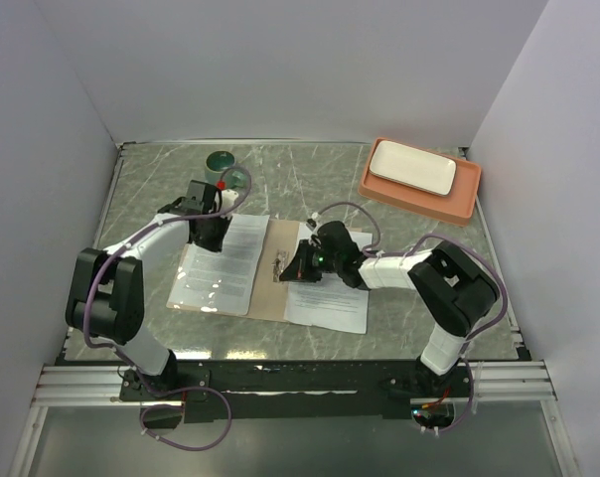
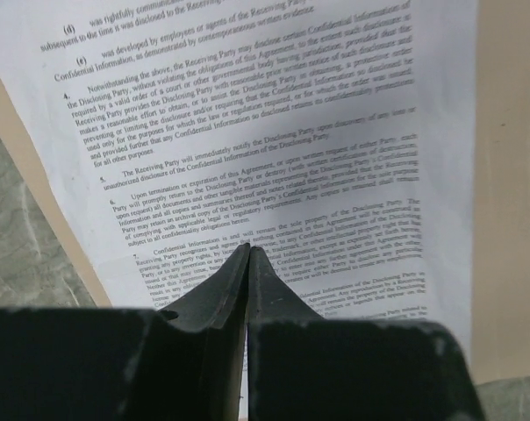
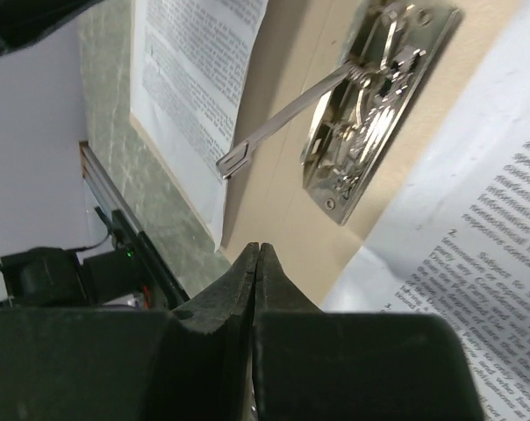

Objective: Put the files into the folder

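Note:
The tan folder (image 1: 273,290) lies open on the table. One printed file (image 1: 224,263) rests on its left half, and another file (image 1: 330,298) on its right half, reaching past the near edge. The metal clip (image 1: 280,266) sits at the spine. My left gripper (image 1: 209,237) is shut, its tips (image 2: 249,248) down over the left file (image 2: 265,132), with nothing seen between them. My right gripper (image 1: 298,266) is shut and empty, hovering over bare folder (image 3: 282,202) just short of the clip (image 3: 370,96), whose lever (image 3: 282,118) is raised.
An orange tray (image 1: 464,199) with a white plate (image 1: 411,167) stands at the back right. A dark green mug stands at the back left beside the left wrist. White walls close in three sides.

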### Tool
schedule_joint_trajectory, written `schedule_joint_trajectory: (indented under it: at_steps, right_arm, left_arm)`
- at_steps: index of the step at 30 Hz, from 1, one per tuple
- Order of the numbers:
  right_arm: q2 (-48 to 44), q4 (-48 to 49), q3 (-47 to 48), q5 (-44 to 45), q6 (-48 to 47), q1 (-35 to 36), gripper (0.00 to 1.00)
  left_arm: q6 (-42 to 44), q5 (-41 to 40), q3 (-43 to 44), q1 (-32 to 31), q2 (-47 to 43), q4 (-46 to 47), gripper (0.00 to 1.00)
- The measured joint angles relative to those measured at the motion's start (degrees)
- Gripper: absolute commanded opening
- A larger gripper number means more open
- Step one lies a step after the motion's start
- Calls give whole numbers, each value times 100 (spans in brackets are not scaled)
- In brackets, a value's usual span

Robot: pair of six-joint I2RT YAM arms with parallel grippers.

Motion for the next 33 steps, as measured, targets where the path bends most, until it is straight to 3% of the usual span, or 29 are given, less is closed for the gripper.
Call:
schedule_joint_trajectory:
  at_steps: [7, 10, 33]
  right_arm:
    - [37, -63, 42, 136, -109, 175, 0]
    - [111, -24, 92, 234, -83, 216, 0]
    - [964, 505, 765, 1189, 1062, 323, 0]
  left_arm:
    - [0, -295, -354, 0, -7, 221, 7]
    - [4, -378, -516, 0, -63, 308, 1]
    - [334, -494, -1200, -7, -466, 555, 1]
